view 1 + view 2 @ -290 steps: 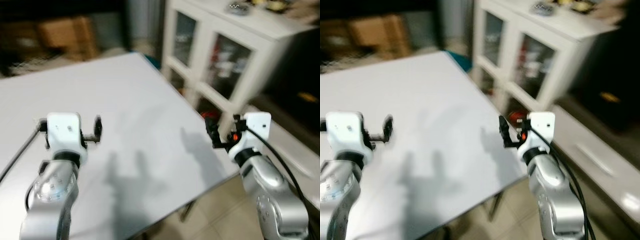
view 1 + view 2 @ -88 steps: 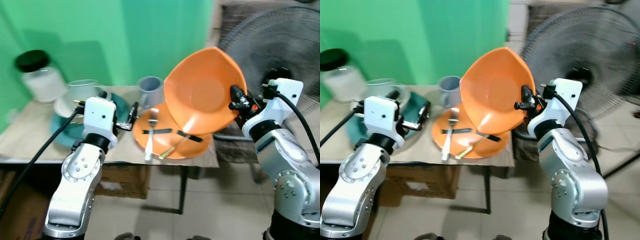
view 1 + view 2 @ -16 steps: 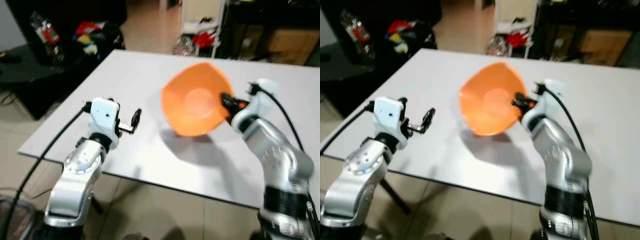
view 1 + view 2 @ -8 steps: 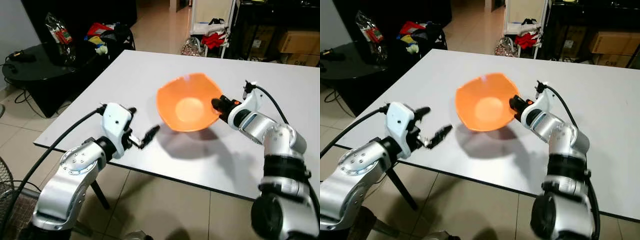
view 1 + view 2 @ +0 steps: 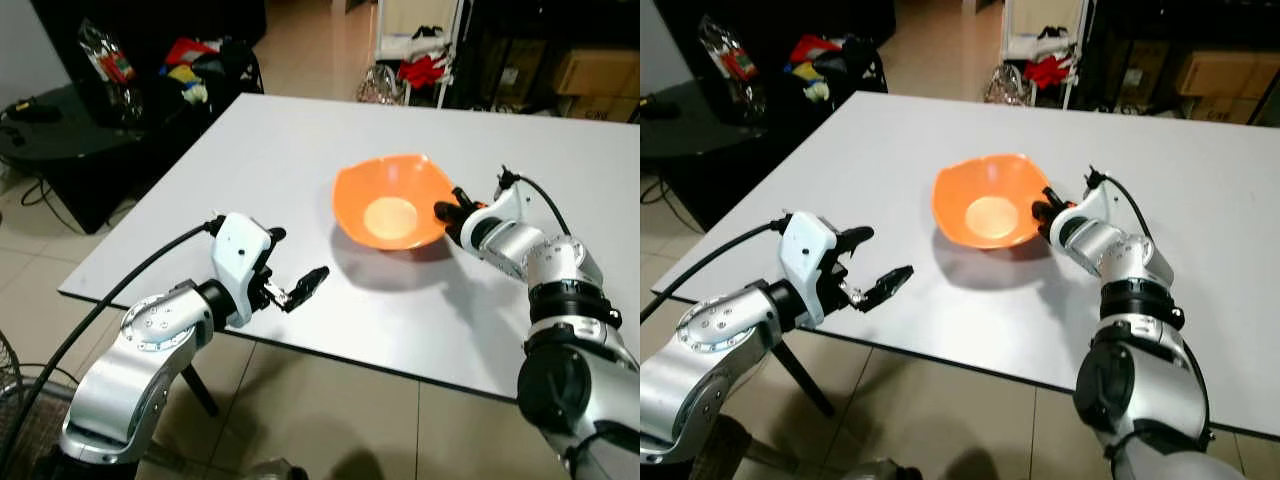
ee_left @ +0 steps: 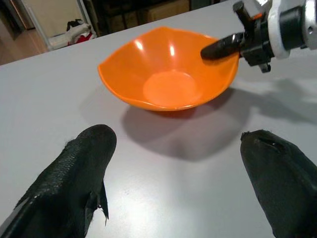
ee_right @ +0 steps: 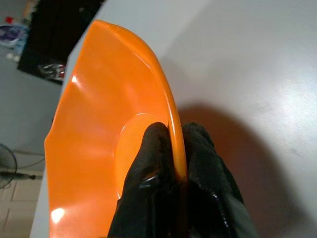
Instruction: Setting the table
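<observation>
While pinching the rim: right gripper (image 5: pixel 446 211) closed tight on the orange bowl (image 5: pixel 390 201), one finger inside, one outside.
Bowl spot: upright on the white table (image 5: pixel 300 150), mouth up, looks set down or almost down.
Which way: bowl lies just ahead of the right claw, toward the robot's left.
Left gripper (image 5: pixel 297 286): fingers spread wide, holding nothing, near the table's front edge, bowl well ahead of it.
Nearer arm: right.
Next, probably: let go, pull straight back from the rim.
</observation>
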You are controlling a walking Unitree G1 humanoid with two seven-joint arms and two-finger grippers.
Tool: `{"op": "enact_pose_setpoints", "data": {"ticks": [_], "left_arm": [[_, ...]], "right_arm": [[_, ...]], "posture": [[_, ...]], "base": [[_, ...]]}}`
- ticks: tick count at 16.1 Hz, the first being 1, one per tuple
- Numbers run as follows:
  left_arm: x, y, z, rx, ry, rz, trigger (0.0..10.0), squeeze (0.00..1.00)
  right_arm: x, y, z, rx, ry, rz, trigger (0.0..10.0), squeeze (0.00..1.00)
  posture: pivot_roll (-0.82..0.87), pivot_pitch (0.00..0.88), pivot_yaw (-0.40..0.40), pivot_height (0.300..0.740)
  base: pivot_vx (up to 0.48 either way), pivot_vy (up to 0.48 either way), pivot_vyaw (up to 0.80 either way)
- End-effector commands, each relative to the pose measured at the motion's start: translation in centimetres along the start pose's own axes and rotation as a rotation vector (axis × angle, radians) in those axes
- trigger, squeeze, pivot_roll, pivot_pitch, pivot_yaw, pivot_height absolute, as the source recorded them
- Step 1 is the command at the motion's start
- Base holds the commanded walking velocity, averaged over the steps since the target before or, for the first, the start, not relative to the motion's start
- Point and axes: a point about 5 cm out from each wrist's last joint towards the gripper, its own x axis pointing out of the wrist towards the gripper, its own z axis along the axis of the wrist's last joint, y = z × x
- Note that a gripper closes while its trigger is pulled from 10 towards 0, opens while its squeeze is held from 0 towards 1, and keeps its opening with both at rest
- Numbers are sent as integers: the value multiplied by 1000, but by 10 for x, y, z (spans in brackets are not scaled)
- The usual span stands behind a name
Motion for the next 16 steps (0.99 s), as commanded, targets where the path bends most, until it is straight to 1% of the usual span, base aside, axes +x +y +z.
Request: {"op": "enact_pose_setpoints", "data": {"ticks": [1,3,7,9,13,16], "left_arm": [[-3,1,5,21,-2,0,10000,0],[-3,0,5,20,0,-6,10000,0],[-2,0,6,29,1,-10,10000,0],[-2,1,7,32,5,-13,10000,0],[-2,1,8,37,12,-25,10000,0],[-4,1,8,62,23,-22,10000,0]], "right_arm": [[0,10,11,13,-39,23,10000,0],[1,5,13,28,-46,3,10000,0],[3,-4,15,78,-92,-29,10000,0],[5,-5,14,89,-104,-33,10000,0],[10,-3,13,117,-148,-39,10000,0],[13,6,10,117,-151,-18,10000,0]], "posture": [[11,0,73,740],[11,0,75,740],[10,0,85,740],[14,0,95,740],[23,0,106,740],[41,0,97,740]], "base": [[0,0,0],[0,0,0],[0,0,0],[0,0,0],[0,0,0],[0,0,0]]}}
